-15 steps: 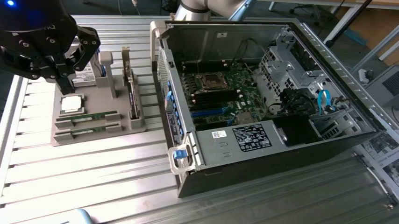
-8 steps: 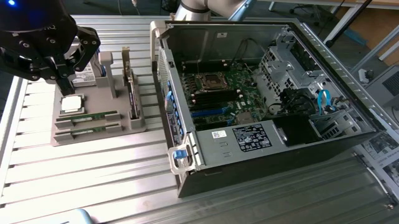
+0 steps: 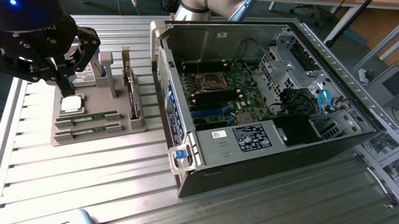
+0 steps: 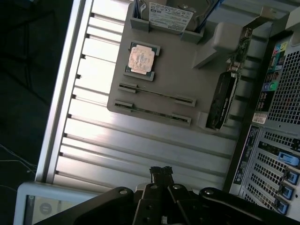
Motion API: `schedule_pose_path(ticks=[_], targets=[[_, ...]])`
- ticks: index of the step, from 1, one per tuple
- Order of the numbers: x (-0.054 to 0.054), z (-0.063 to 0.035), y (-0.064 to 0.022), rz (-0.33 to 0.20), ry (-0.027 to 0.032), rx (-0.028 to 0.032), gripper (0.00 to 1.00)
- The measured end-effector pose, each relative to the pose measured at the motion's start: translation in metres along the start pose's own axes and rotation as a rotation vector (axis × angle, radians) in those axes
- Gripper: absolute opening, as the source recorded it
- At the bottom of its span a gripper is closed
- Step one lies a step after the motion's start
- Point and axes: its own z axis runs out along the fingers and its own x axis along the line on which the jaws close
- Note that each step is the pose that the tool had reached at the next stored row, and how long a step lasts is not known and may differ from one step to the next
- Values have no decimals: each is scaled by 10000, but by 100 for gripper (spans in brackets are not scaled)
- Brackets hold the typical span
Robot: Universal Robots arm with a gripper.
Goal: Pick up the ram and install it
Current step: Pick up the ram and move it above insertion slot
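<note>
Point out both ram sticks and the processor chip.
processor chip (image 3: 72,103), exterior view, centre of its silver lid.
ram stick nearer the chip (image 3: 87,116), exterior view, middle of its upper edge.
ram stick farther from the chip (image 3: 87,132), exterior view, middle of its upper edge.

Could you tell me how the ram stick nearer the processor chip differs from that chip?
The ram stick is long and narrow; the processor chip is small and square. The ram stick stands on edge in end slots; the processor chip lies flat. The ram stick looks green, the processor chip silver. Both sit on the grey holder.
</note>
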Motion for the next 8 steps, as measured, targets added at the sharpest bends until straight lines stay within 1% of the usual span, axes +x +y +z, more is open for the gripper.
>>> schedule_pose_path(ticks=[5, 8], targets=[[0, 1, 0, -203, 6, 59, 11], [0, 2, 0, -394, 10, 109, 11]])
